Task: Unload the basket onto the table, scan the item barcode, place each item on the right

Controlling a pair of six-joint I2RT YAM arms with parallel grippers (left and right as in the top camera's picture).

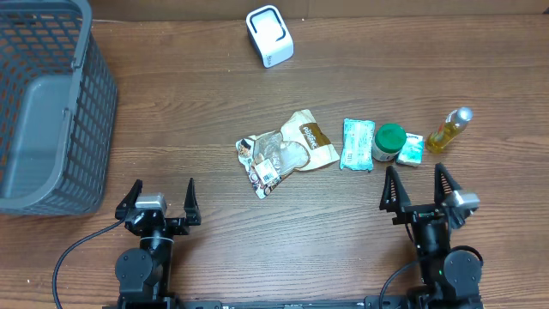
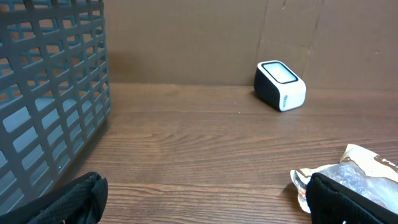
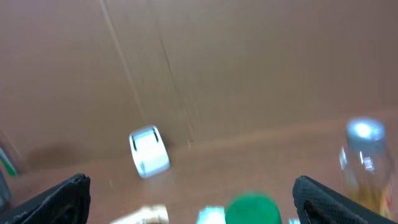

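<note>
Worktop (image 1: 197,112) seen from above: a row of goods lies across the middle, and none of it is held. From the robot's left to its right they are a crumpled snack bag (image 1: 283,153), a teal packet (image 1: 357,143), a green-lidded jar (image 1: 389,142), a small box (image 1: 411,150) and a bottle (image 1: 450,129) standing upright. The white scanner (image 1: 269,35) stands well beyond them at the far edge, and a grey basket (image 1: 51,103) fills the far left corner. The right pincer (image 1: 416,172) is spread wide and empty, with the jar and box just ahead of its tips, so that arm looks nearer for most of the row. The left pincer (image 1: 164,190), also wide and empty, has only the snack bag ahead and to its right. The packet's long axis runs away from the robot.

The left wrist camera shows the basket wall (image 2: 50,93) at left, the scanner (image 2: 280,85) ahead to the right and the bag's edge (image 2: 357,171) at lower right, with nothing between the fingers (image 2: 84,199).

The right wrist picture is blurred. The scanner (image 3: 149,151), the jar's green lid (image 3: 252,210) and the bottle (image 3: 364,162) are recognisable, but no barcode can be made out.
</note>
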